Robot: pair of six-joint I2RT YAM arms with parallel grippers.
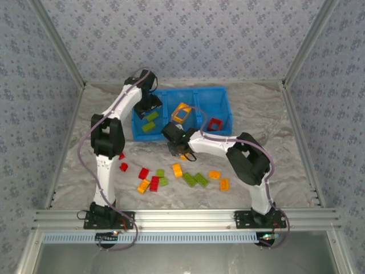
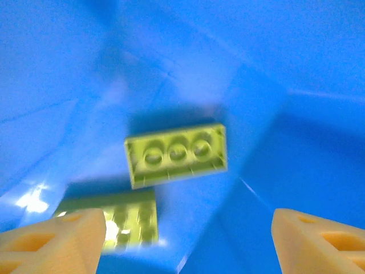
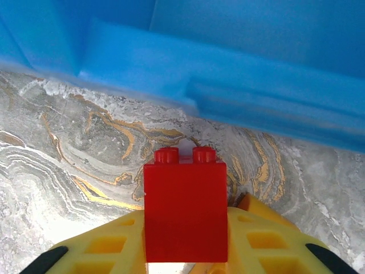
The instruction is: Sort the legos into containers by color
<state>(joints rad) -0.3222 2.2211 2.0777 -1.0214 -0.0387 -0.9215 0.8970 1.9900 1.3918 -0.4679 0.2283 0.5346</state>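
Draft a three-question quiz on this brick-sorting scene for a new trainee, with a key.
1. Multiple choice: what colour is the brick clamped in the right gripper? A lime green, B red, C orange.
2. True or false: the left gripper is clamped shut.
3. Fill in the blank: in the top view, the red frame lies in the blue bin's ____ compartment.

Key: 1 B. 2 False: its fingers stand wide apart above the green bricks. 3 right.
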